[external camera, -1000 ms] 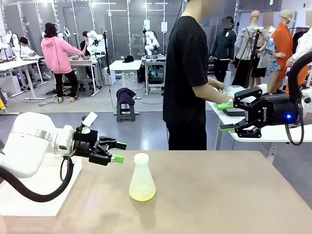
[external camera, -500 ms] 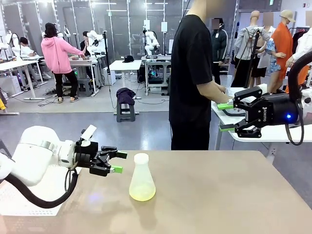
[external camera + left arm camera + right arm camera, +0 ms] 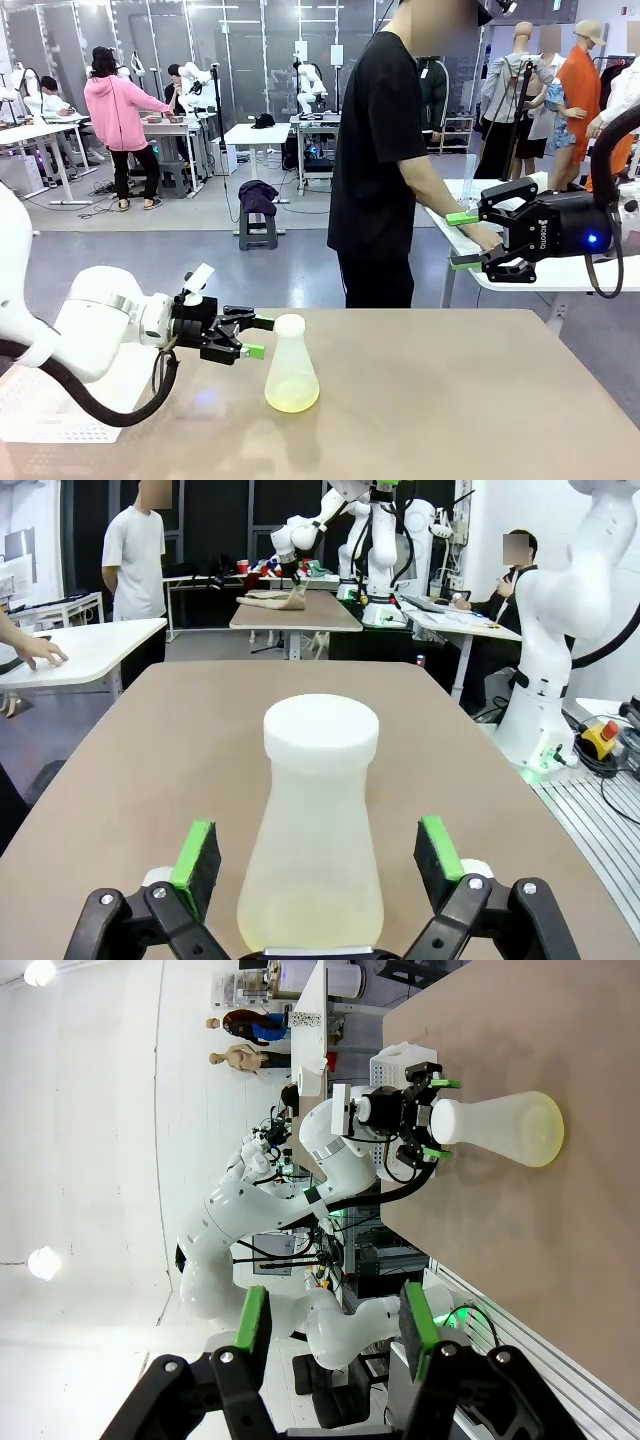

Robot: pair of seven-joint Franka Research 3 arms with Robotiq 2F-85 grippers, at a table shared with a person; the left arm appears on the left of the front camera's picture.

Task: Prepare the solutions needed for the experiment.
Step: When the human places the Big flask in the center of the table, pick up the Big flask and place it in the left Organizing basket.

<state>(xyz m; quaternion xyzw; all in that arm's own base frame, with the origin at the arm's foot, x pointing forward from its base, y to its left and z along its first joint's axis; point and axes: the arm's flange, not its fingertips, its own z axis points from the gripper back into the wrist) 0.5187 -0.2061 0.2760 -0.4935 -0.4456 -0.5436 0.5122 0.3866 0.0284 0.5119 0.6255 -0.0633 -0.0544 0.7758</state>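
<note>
Left end effector [image 3: 259, 337] now nearer the flask [image 3: 291, 368]

This was a robotics lab in a large open hall. A white robot arm [image 3: 100, 320] stood at a tan surface [image 3: 450, 400], with a red stop button [image 3: 600, 737] near the base of a second arm [image 3: 560, 630]. Beyond, people [image 3: 120, 115] worked at rows of white desks [image 3: 255, 133] on a grey floor [image 3: 150, 250], cables [image 3: 95, 207] trailing beneath.

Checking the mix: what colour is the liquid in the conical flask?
Pale yellow clear liquid in the translucent whitish flask; best in front view.
</note>
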